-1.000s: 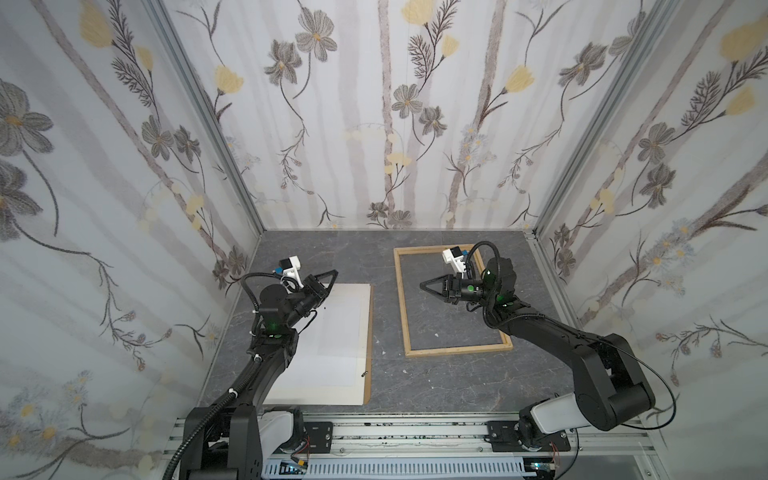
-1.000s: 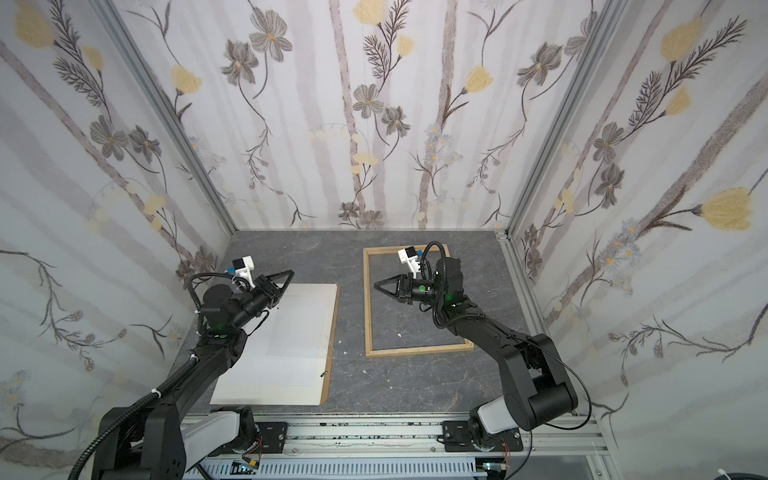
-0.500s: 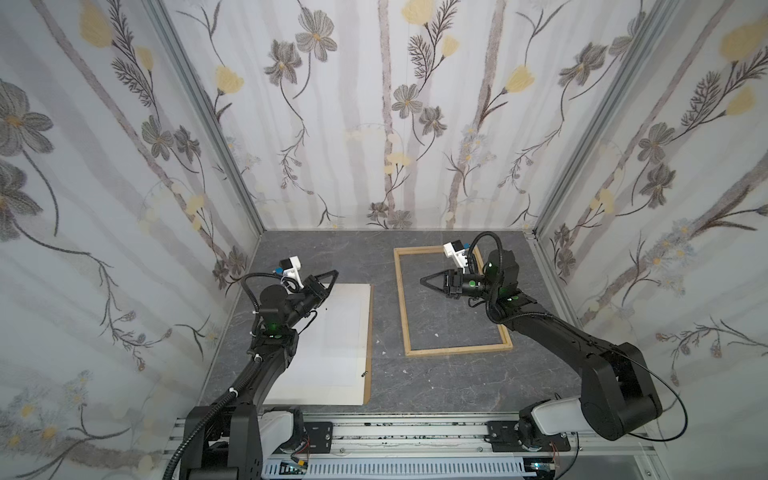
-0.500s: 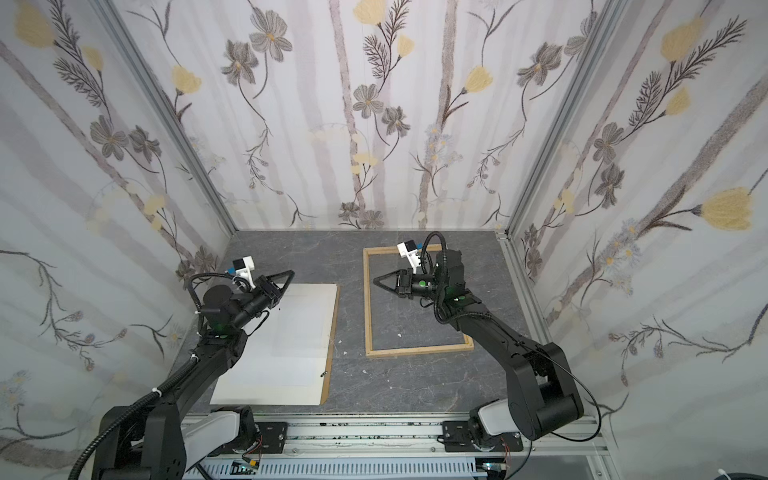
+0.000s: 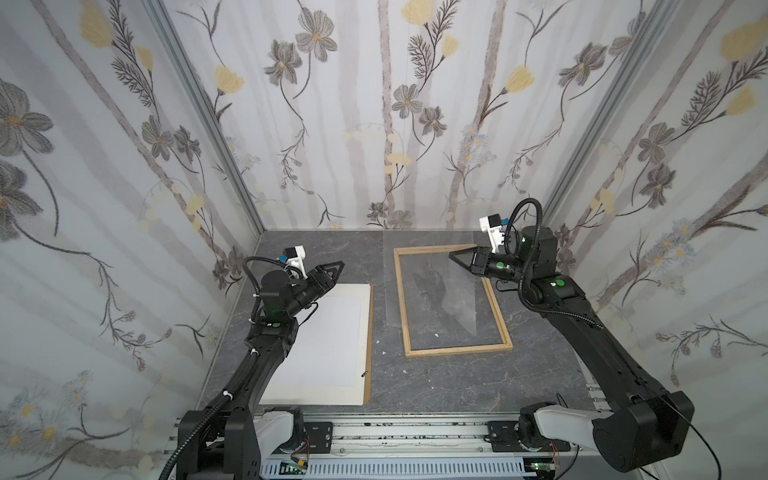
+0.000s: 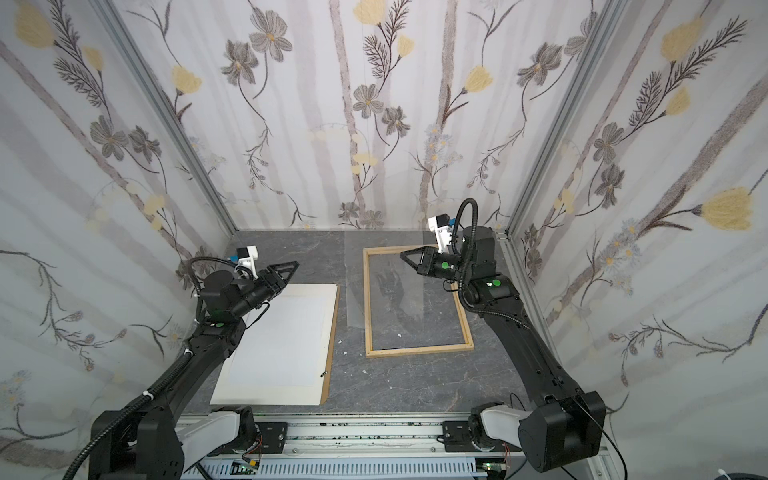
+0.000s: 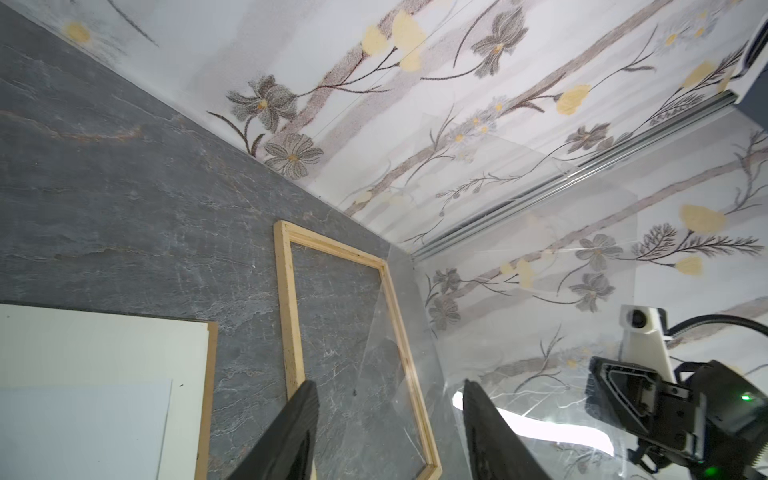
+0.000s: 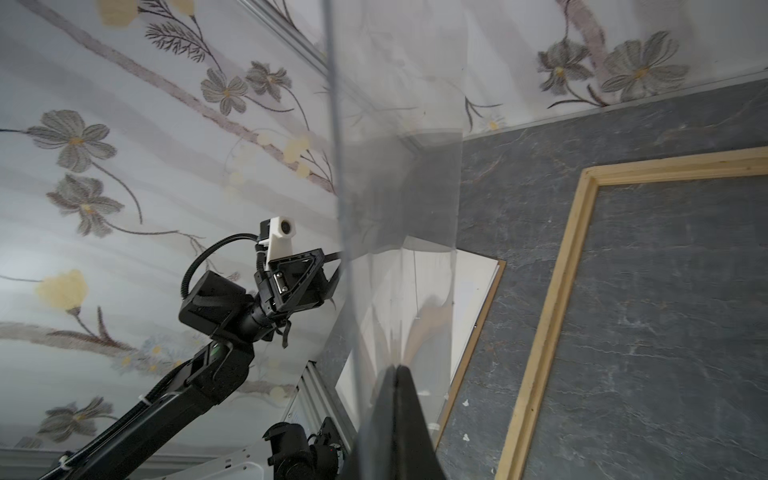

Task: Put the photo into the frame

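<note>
Your right claw (image 5: 452, 254) is pinching the pane (image 5: 432, 299) tilted over the frame (image 5: 457, 351), likely baring it for the photo (image 5: 320, 340) at 9 o'clock; your left claw (image 5: 340, 264) is hanging released.

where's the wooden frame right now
In both top views the frame lies flat on the grey table, right of centre, beside the white sheets, its far end under the right gripper.

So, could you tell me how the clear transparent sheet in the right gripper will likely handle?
Probably fairly stiff: the clear transparent sheet shows straight edges though the right gripper pinches only one edge. Likely slippery, since its surface reflects glare.
</note>
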